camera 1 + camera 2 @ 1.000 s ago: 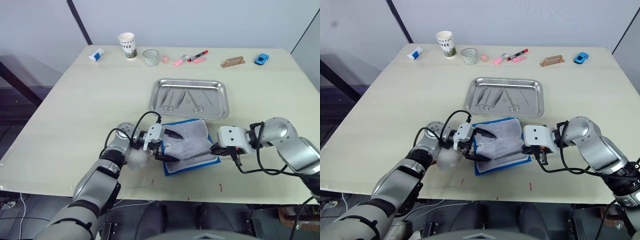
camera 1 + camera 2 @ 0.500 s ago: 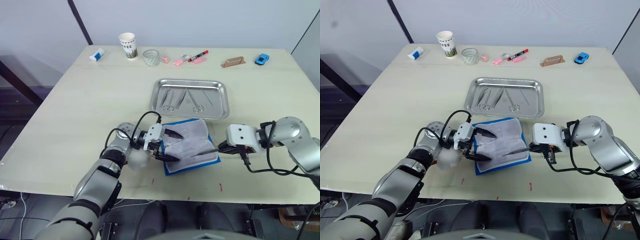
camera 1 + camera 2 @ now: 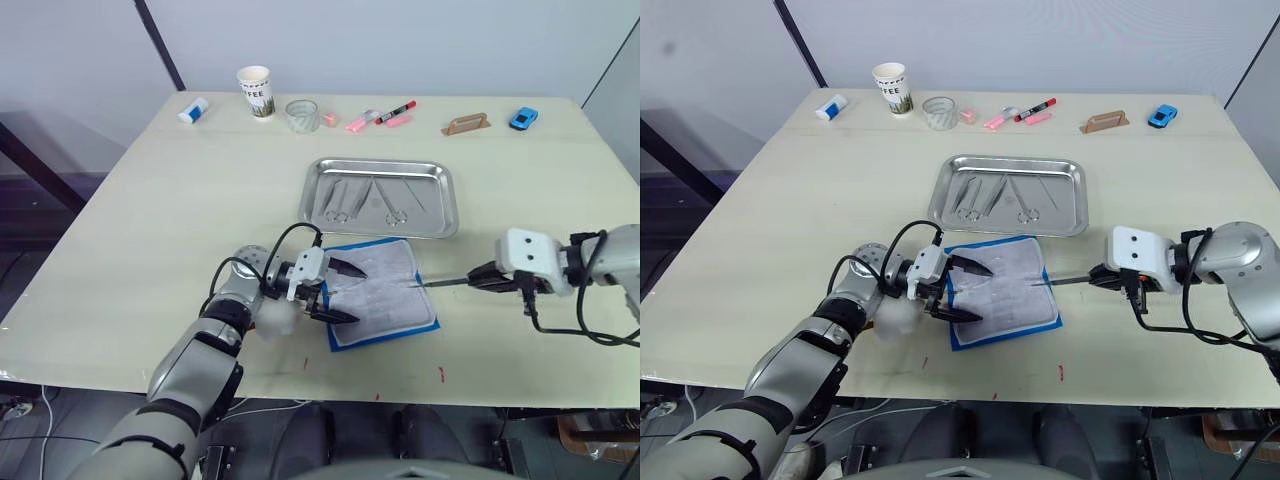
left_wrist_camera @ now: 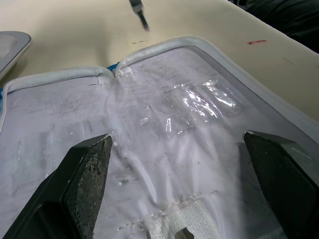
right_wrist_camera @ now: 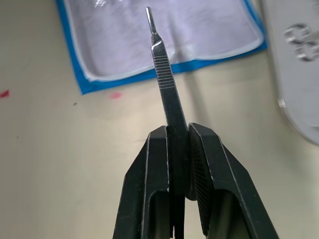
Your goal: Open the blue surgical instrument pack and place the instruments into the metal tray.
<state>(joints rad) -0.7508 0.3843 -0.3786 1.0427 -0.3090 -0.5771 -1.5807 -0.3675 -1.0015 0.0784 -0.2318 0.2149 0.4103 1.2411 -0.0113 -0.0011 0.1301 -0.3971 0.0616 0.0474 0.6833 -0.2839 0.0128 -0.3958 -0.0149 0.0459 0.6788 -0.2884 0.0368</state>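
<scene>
The blue surgical instrument pack (image 3: 385, 300) lies open near the table's front, pale lining up. My left gripper (image 3: 338, 291) is open at its left edge, its fingers (image 4: 84, 184) spread over the lining. To the right of the pack, my right gripper (image 3: 487, 277) is shut on a slim silver instrument (image 5: 162, 74) whose tip points back at the pack's right edge. The metal tray (image 3: 380, 164) sits just beyond the pack. Several instruments (image 3: 340, 200) lie in it, among them ring-handled scissors (image 3: 390, 203).
Along the far edge stand a paper cup (image 3: 254, 90), a glass (image 3: 301, 114), pink and red markers (image 3: 380, 115), a tan handle-shaped piece (image 3: 466, 123), a small blue toy car (image 3: 522, 118) and a white tube (image 3: 193, 109).
My right gripper has drawn back to the right, away from the pack, pulling the slim silver instrument out with it. The left gripper has stayed in place.
</scene>
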